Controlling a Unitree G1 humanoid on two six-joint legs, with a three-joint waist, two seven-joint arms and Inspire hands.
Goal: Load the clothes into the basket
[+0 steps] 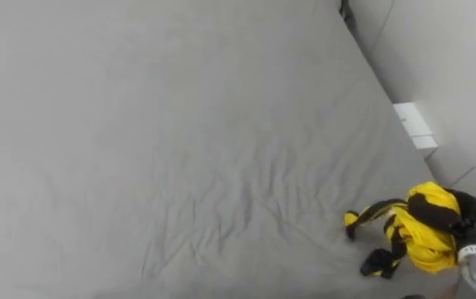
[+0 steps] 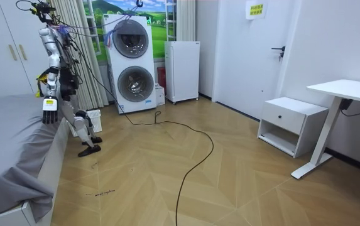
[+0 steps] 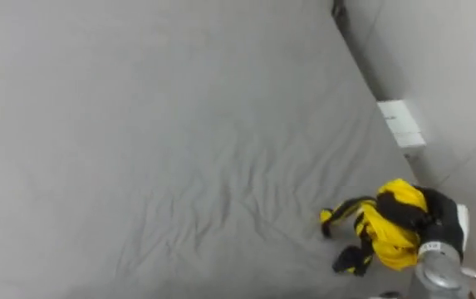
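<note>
While your right hand (image 1: 463,220) has its fingers curled round the crumpled yellow-and-black garment (image 1: 420,237) at the near right edge of the wrinkled grey bed sheet (image 1: 179,141), keep that clasp firm. Loose striped ends dangle from the bunch and trail onto the sheet. Lift straight up until those ends hang free, so nothing drags or catches on the folds. Your left hand (image 2: 49,112) hangs at your side in the room view, and I cannot tell there whether it is open or closed. The white slatted container (image 2: 93,119) on the floor by your legs is probably the basket. Turn toward it slowly, bring the bundle over its rim, and only then let go.
</note>
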